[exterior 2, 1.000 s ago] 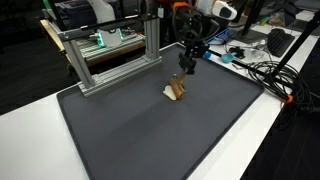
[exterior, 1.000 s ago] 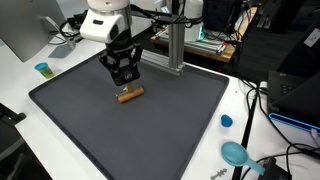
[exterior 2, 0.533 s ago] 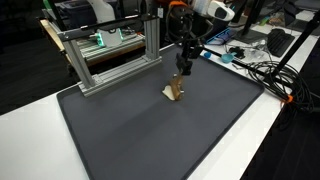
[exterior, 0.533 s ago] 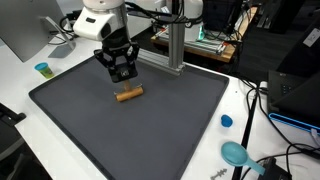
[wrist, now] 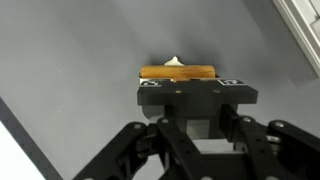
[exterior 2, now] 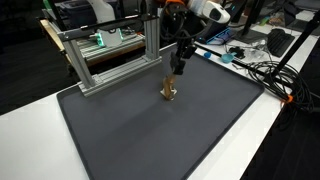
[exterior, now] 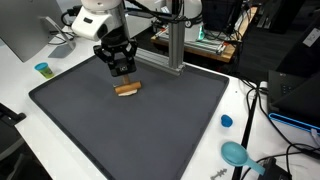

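White rounded arm (exterior: pixel 100 22) segments carry a black end effector (exterior: pixel 121 71) with bare linkage fingers.

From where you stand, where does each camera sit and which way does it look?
Exterior view: raised off a mat corner, facing the frame; arm and gripper show.
Exterior view: raised beside the mat, frame at far left; arm and gripper show.
Wrist view: on the wrist, looking past the gripper at the stick; only the gripper shows.
Shared: all three show gripper, stick and mat.
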Controlling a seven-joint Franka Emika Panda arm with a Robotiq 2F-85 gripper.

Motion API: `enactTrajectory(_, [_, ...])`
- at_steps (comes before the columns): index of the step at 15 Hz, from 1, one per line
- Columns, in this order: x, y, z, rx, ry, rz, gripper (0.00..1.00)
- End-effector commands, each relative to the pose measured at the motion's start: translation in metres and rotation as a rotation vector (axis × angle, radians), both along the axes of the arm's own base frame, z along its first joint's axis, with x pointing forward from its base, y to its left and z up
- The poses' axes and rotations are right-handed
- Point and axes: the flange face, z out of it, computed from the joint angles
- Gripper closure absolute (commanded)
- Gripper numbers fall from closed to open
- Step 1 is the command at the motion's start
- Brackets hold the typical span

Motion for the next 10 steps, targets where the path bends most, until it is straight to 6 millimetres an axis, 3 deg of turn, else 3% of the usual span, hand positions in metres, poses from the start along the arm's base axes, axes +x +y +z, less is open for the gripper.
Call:
enactTrajectory(1, [-0.006, -0.017, -0.033, -0.053, 0.087, -0.022, 0.79])
enactTrajectory(4, [-0.006, -0.023, -0.061, -0.066, 0.144, -0.025, 0.79])
enactTrajectory(6, [-0.009, -0.029, -0.055, -0.083, 0.168, -0.048, 0.79])
enactTrajectory(10, [-0.013, -0.033, 0.002, -0.054, 0.079, -0.088, 0.79])
